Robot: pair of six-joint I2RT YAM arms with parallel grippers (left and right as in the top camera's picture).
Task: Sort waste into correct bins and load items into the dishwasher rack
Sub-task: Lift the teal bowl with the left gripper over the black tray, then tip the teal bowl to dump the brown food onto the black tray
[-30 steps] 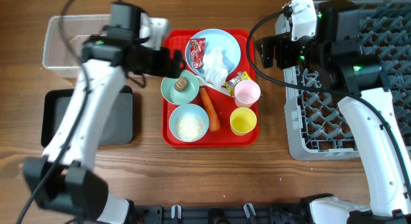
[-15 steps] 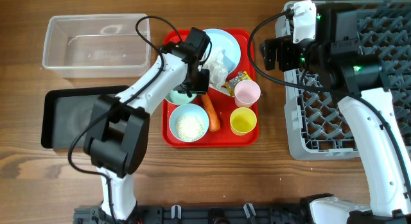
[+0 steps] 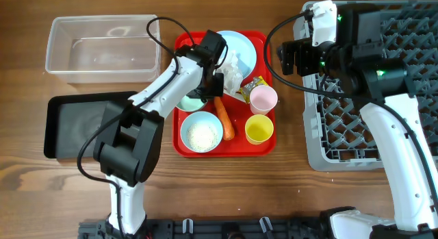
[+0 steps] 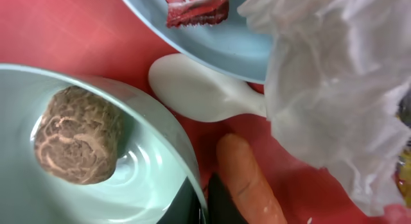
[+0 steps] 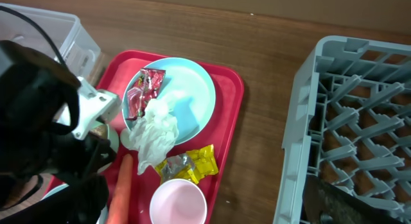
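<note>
The left pincer clamps the rim of the light blue bowl that holds the small brown lump. The orange carrot lies just beside it. The right pincer hangs between the red tray and the dishwasher rack; it is open.

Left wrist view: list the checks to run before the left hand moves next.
1. Left hand straddles the bowl rim: ok.
2. Grip closed firmly on that rim: ok.
3. Brown lump rests inside the bowl: ok.
4. Carrot clear of the hand: not ok, it lies right against it.
5. Right hand off the red tray: ok.
</note>
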